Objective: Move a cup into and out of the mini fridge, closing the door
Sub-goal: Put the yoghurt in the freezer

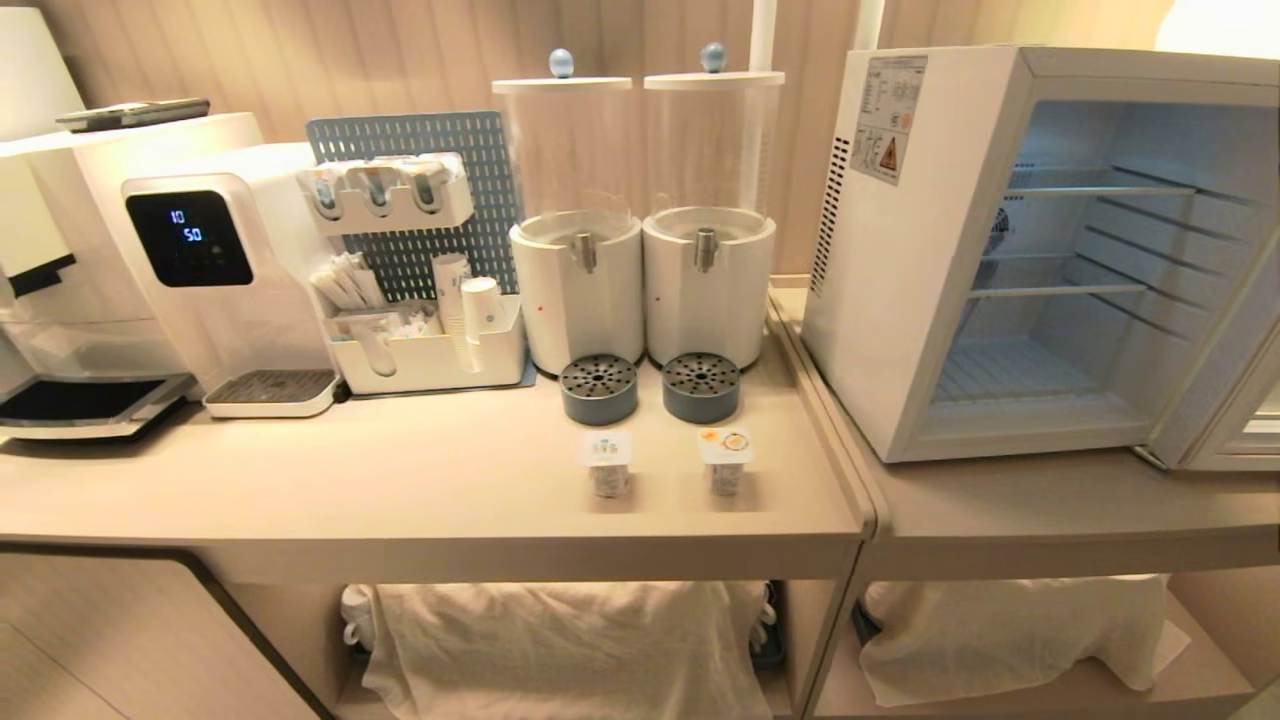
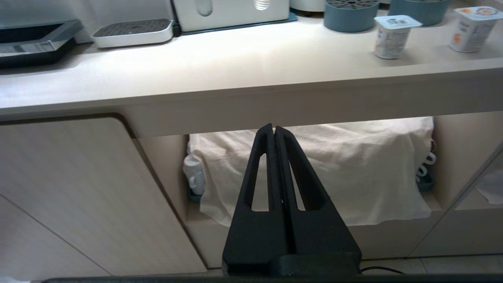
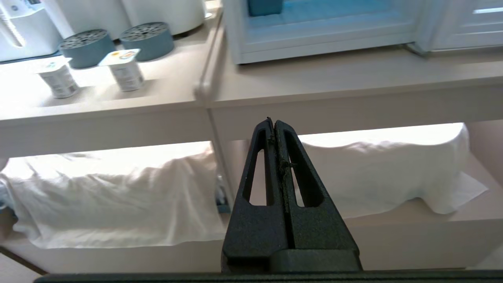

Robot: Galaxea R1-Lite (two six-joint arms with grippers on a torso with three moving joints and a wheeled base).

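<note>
The white mini fridge (image 1: 900, 300) stands on the right counter with its door (image 1: 1235, 400) swung open to the right, wire shelves bare. Two small sealed cups stand on the left counter near its front edge: one with a green-marked lid (image 1: 607, 465) (image 2: 393, 37) (image 3: 57, 78), one with an orange-marked lid (image 1: 727, 462) (image 2: 473, 29) (image 3: 125, 70). My left gripper (image 2: 273, 127) is shut and empty, held low before the counter's front, below the cups. My right gripper (image 3: 273, 122) is likewise shut and empty, below the seam between the two counters. Neither arm shows in the head view.
Two clear cylindrical dispensers (image 1: 640, 210) with grey drip cups (image 1: 598, 388) stand behind the cups. A water machine (image 1: 215, 270), a coffee machine (image 1: 60, 300) and a caddy of paper cups (image 1: 430, 340) line the left. Cloth-covered items (image 1: 560, 640) fill the shelves under the counters.
</note>
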